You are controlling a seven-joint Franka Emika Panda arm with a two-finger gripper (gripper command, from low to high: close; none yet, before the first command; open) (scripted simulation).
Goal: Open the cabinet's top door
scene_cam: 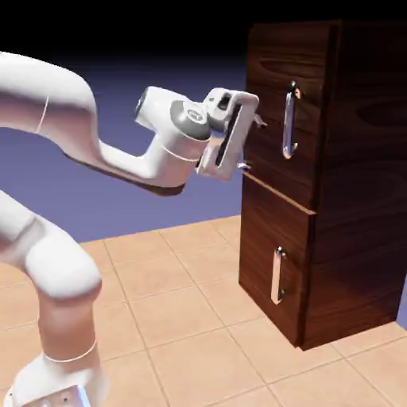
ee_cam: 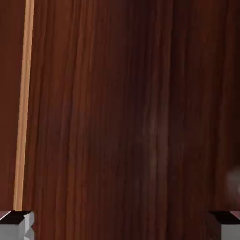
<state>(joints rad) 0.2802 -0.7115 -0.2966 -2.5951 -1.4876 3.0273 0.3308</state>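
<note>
Item 1, nearest: white arm (scene_cam: 56, 262), rising at the cabinet's left and reaching across toward it.

Item 2: gripper (scene_cam: 253, 143), carried level, facing the upper front of the cabinet near its left edge. The jaws stand wide apart and hold nothing; in the hand view the two grey tips sit at opposite bottom corners with only wood grain between them. The tips appear just short of the wood; contact cannot be confirmed.

Item 3: cabinet (scene_cam: 358, 183), dark wood-grain, standing on the tiled floor (scene_cam: 175, 318). Two front panels, both closed; contents not visible.

Item 4: top door (scene_cam: 270, 87), the upper panel of the cabinet, shut flush. A pale seam line runs down the hand view's left side, probably a panel edge.

Item 5: long silver handle (scene_cam: 291, 119) on the top door, to the right of the gripper and clear of it. In the hand view only a faint pale smudge shows at the right edge, possibly this handle.

Item 6: short handle (scene_cam: 277, 276) on the lower panel, well below the gripper.

Risk note (judgement): the jaws face bare wood, not the bar. Advancing straight would press the tips into the panel; closing here would grip nothing. A sideways shift toward the handle seems needed first, and a shallow hold could slip off the curved bar during the pull.
</note>
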